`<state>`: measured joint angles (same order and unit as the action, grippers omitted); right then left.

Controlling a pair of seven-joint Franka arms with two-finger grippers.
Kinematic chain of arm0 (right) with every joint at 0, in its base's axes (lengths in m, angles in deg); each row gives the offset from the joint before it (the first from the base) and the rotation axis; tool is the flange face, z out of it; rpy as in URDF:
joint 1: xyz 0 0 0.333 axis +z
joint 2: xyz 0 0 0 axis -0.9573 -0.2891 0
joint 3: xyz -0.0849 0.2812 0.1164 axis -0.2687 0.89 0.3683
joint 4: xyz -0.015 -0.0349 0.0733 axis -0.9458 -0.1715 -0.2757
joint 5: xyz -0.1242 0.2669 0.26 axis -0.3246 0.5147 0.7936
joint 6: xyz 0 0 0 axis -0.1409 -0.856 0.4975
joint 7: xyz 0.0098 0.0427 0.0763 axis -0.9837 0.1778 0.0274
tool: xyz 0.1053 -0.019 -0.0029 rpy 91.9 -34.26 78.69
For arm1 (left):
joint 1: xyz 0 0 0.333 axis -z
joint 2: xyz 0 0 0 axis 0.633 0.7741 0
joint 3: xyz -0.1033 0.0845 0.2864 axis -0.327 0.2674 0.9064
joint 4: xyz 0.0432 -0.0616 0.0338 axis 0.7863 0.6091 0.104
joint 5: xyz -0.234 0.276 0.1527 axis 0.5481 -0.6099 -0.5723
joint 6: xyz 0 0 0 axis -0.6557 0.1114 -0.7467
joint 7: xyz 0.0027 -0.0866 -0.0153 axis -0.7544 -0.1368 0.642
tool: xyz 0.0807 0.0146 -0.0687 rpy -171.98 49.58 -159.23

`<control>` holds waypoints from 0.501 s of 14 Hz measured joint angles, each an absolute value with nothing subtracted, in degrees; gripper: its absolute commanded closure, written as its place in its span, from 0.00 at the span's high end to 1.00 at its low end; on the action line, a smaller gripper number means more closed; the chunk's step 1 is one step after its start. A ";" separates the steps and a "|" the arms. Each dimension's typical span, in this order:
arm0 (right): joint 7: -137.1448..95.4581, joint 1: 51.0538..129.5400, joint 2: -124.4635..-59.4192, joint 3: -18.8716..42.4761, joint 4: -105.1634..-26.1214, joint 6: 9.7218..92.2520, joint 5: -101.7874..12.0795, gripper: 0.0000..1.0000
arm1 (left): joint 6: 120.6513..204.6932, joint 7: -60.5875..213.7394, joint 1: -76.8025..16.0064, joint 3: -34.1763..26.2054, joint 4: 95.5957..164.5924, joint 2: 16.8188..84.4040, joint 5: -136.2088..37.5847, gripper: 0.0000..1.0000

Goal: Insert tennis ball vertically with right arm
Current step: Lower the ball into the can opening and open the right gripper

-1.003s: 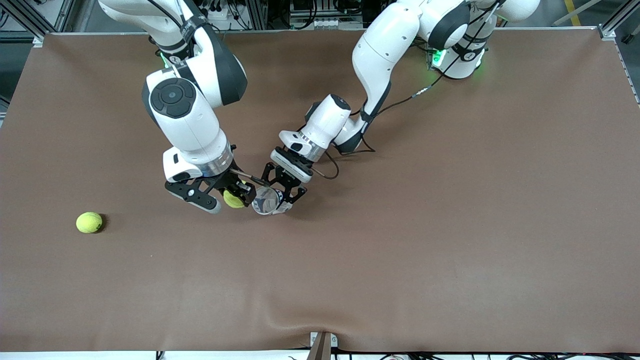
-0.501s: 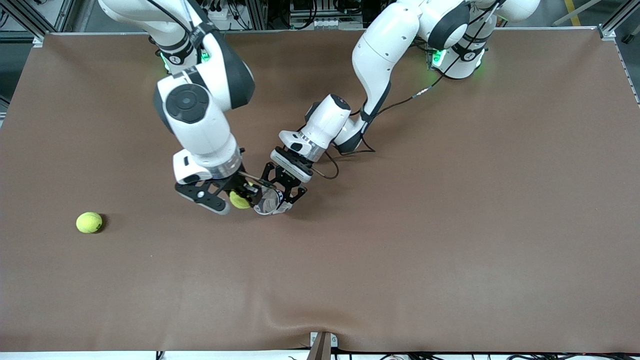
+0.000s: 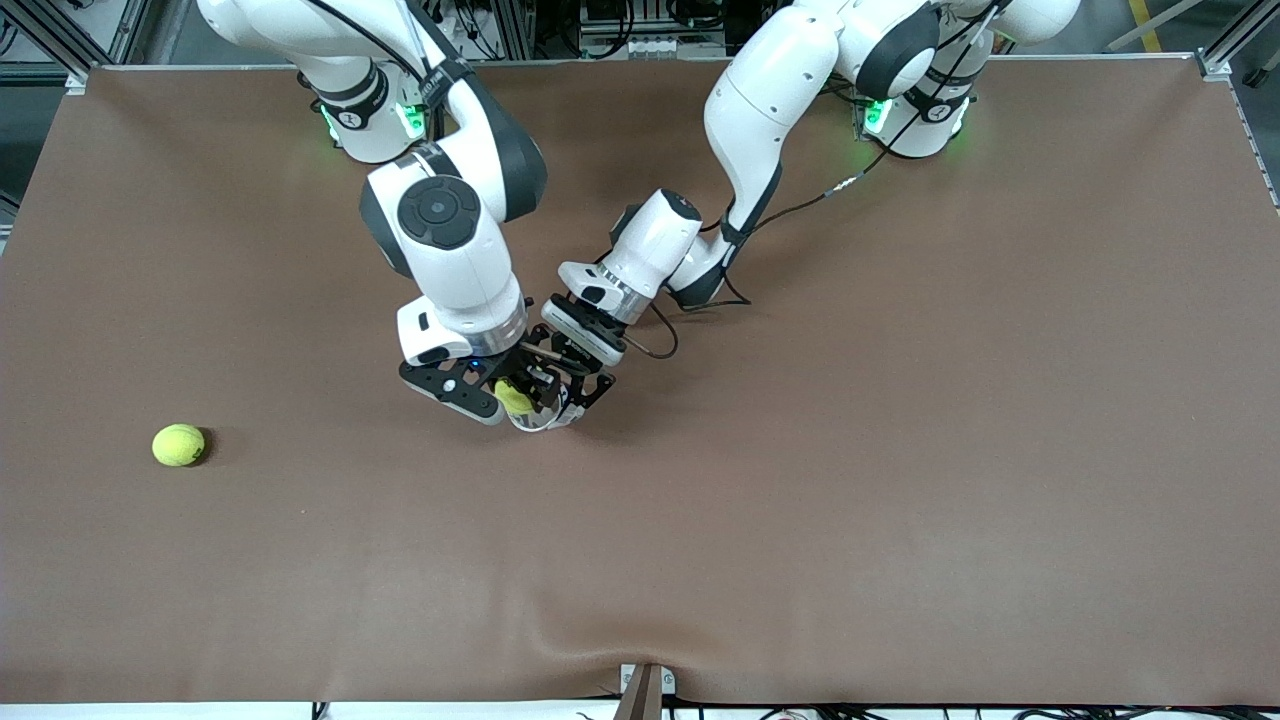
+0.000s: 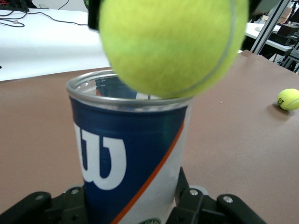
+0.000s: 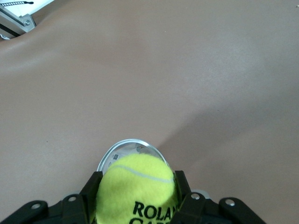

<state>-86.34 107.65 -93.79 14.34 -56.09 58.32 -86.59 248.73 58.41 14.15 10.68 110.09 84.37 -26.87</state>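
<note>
Front view: you see the right gripper (image 3: pixel 512 392) over the open can (image 3: pixel 540 412), with the left gripper (image 3: pixel 572 388) at that same can near the middle of the table (image 3: pixel 900 450).
Ball in hand: the tennis ball (image 5: pixel 138 186) is clamped between the right gripper's fingers (image 5: pixel 88 191); the left wrist view shows it hanging just above the can's mouth (image 4: pixel 100 93), partly overlapping the rim.
Can: it stands upright, blue and white with an orange stripe, and the left gripper's fingers (image 4: pixel 187 198) are closed on its lower body to steady it.
Done so far: you have the ball picked up and brought over the opening, and the can held in place.
Left to do: judging from these views, you must centre the ball on the mouth, lower it straight down and let go; the ball is not yet inside.
Risk: the ball looks nearly as wide as the mouth, so an off-centre descent could catch the rim.
Spare ball: a second ball (image 3: pixel 178 445) lies on the table toward the right arm's end, well apart from the can.
Surface: a brown, matte mat covers the table, with a slight ripple at the edge nearest the front camera.
Room: metal framing and cables run along the robots' end of the table.
</note>
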 measured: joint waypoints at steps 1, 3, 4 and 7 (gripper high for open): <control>-86.34 107.67 -94.07 14.32 -55.95 58.63 -86.64 0.00 | 248.73 58.41 14.16 10.68 110.09 84.40 -26.87 0.65; -86.34 107.67 -94.35 14.25 -55.91 58.93 -86.65 0.00 | 248.73 58.41 14.16 10.68 110.09 84.48 -26.87 0.66; -86.34 107.67 -94.41 14.22 -55.90 58.97 -86.66 0.00 | 248.73 58.41 14.16 10.68 110.09 84.51 -26.87 0.67; -86.34 107.67 -94.99 14.22 -55.91 59.71 -86.75 0.00 | 248.74 58.41 14.15 10.72 110.08 84.56 -26.87 0.68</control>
